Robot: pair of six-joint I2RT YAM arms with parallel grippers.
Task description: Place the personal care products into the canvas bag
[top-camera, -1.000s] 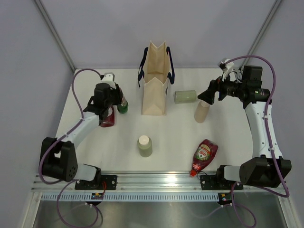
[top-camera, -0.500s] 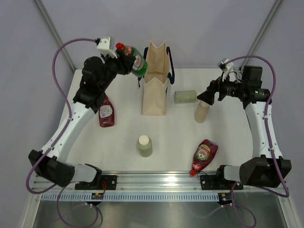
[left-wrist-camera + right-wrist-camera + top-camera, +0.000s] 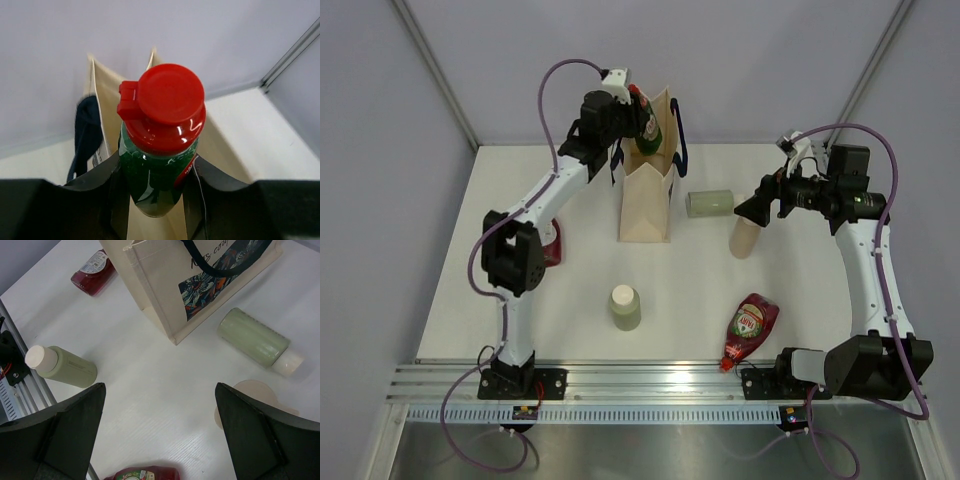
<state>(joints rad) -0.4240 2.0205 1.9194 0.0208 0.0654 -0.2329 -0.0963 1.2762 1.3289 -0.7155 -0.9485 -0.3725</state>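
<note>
At the far left, a dark-red bottle lies flat on the table, partly hidden behind the raised left arm. That arm reaches up and back, and the left gripper is clamped on the green bottle just below its red cap, one finger on each side. The bottle hangs at the far end of the open mouth of the canvas bag, base downward. Whether the base has passed below the rim cannot be told.

The bag stands upright mid-table, with its dark handles drooping over its sides. In front of it, near the rail, a pale green bottle stands upright with its white cap on top. Just right of the bag a second pale green bottle lies on its side. Beside that is a beige bottle, and nearer the rail another dark-red bottle lies flat.

The right gripper hovers over the beige bottle with its jaws spread wide, holding nothing.
</note>
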